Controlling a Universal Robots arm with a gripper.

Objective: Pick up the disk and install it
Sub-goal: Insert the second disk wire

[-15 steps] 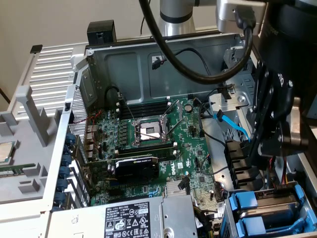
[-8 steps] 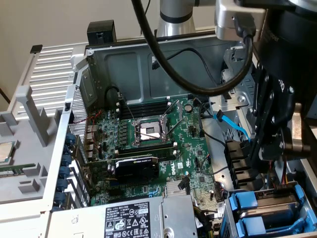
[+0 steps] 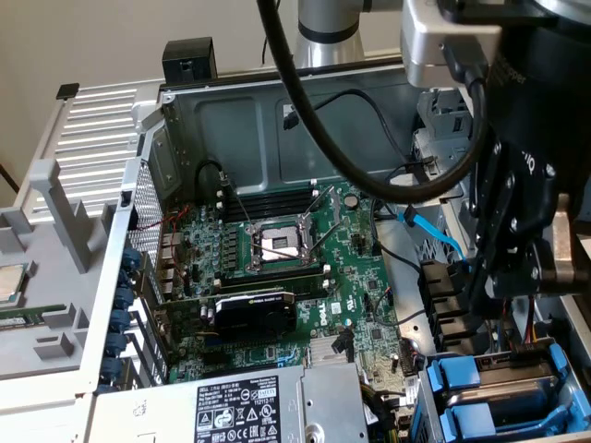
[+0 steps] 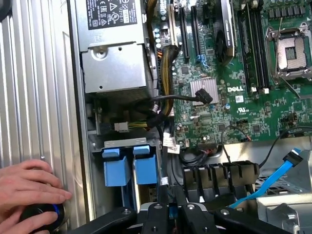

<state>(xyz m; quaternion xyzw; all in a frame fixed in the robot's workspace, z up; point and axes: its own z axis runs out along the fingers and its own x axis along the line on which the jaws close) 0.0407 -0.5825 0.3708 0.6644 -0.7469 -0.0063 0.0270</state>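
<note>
At the exterior view's far left lies the grey ribbed side panel (image 3: 88, 138), with a small silver processor chip (image 3: 9, 281) resting on a grey plastic piece below it. The open computer case (image 3: 240, 101) takes up the middle; its raised metal walls frame the green motherboard (image 3: 351, 305), where the empty CPU socket (image 3: 279, 245) sits between rows of black slots. Near the front edge stands the grey power supply (image 3: 249, 406) with its black-and-white label. Loose black cables cross the open space above the board, and a light blue data cable (image 3: 429, 231) runs along the right wall.

The gripper (image 3: 503, 268) hangs over the right edge of the case, just above the drive bays, with little room between the black bay brackets and the wall. Whether its fingers are apart or closed cannot be told, nor whether it holds anything.

The disk (image 3: 494, 397), in its blue carrier, sits in the bay at the near right corner, below the gripper. In the wrist view a person's hand (image 4: 29, 195) rests on the side panel beside the case.
</note>
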